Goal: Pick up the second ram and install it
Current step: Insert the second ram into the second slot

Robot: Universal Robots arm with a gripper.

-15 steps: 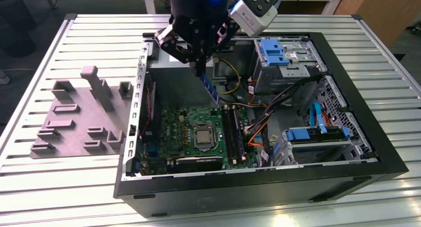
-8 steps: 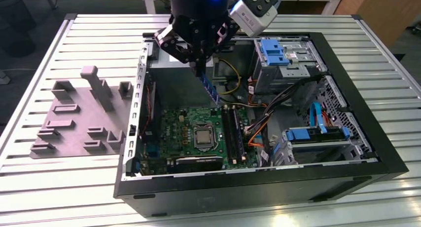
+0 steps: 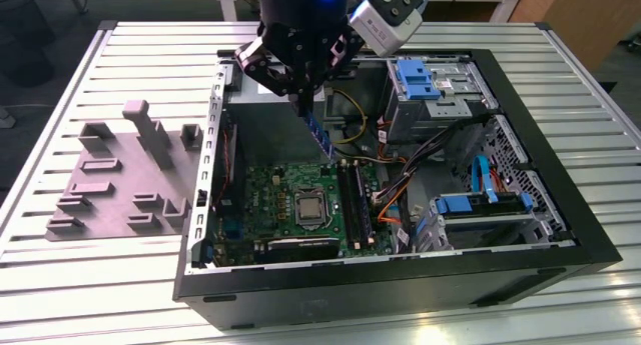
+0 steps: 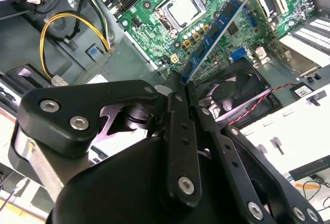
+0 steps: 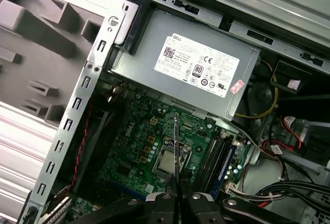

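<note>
The gripper (image 3: 300, 90) pinches the second ram (image 3: 318, 133) by one end, its fingers pressed together on the thin board. The stick hangs off the gripper with its long axis slanting down toward the green motherboard (image 3: 270, 202), its free end above the board and not yet seated. In the exterior view the black memory slots (image 3: 353, 202) lie just beyond the ram's lower end, beside the processor socket (image 3: 308, 210). The grey power supply (image 5: 191, 67) and the yellow cables (image 4: 67, 33) crowd the motherboard's edge. The grey holder (image 3: 120, 176) sits on the surface outside the case.
</note>
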